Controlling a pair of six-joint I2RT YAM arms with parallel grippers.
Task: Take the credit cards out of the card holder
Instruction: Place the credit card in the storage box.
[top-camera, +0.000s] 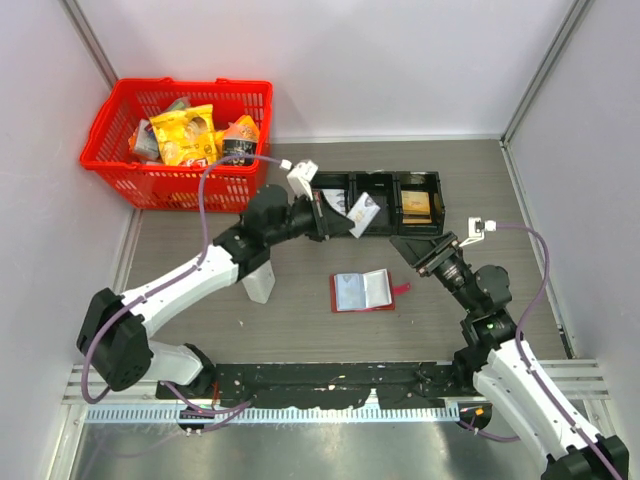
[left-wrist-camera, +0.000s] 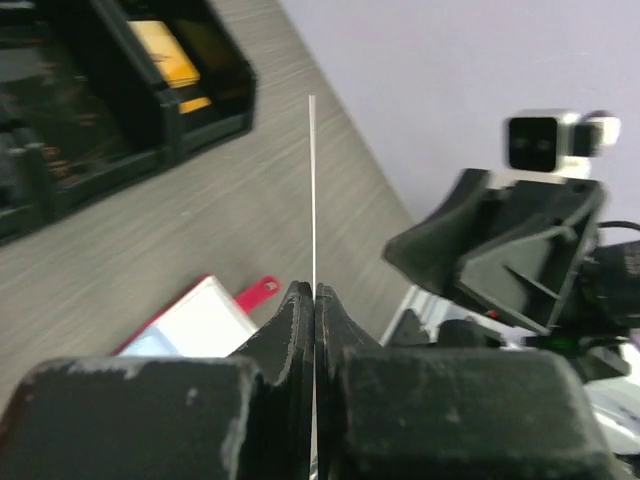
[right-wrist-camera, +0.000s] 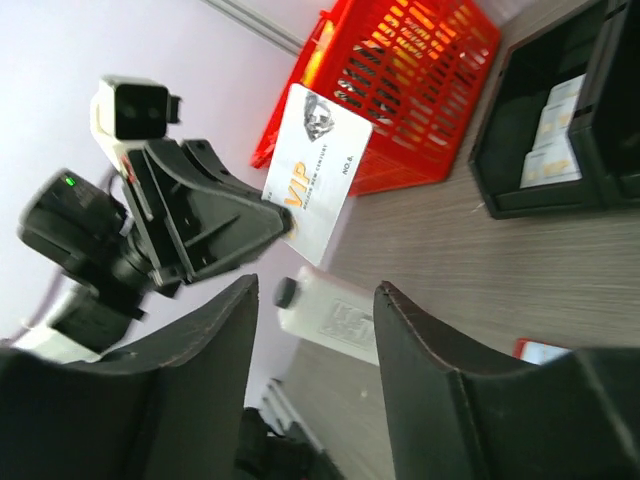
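The red card holder (top-camera: 362, 291) lies spread open on the table, its pale sleeves facing up and its little red tab (left-wrist-camera: 257, 293) pointing right. My left gripper (top-camera: 335, 222) is shut on a whitish credit card (top-camera: 362, 215) and holds it in the air above the table. In the left wrist view that card (left-wrist-camera: 313, 190) shows edge-on as a thin white line between the closed fingers. In the right wrist view its printed face (right-wrist-camera: 318, 185) reads "VIP". My right gripper (right-wrist-camera: 317, 284) stands open and empty, a short way right of the card, pointing at it.
A black three-compartment tray (top-camera: 393, 200) sits behind the card holder with cards (right-wrist-camera: 553, 140) in it. A red basket (top-camera: 180, 140) of snack packets stands at the back left. A white bottle (top-camera: 258, 283) stands under the left arm.
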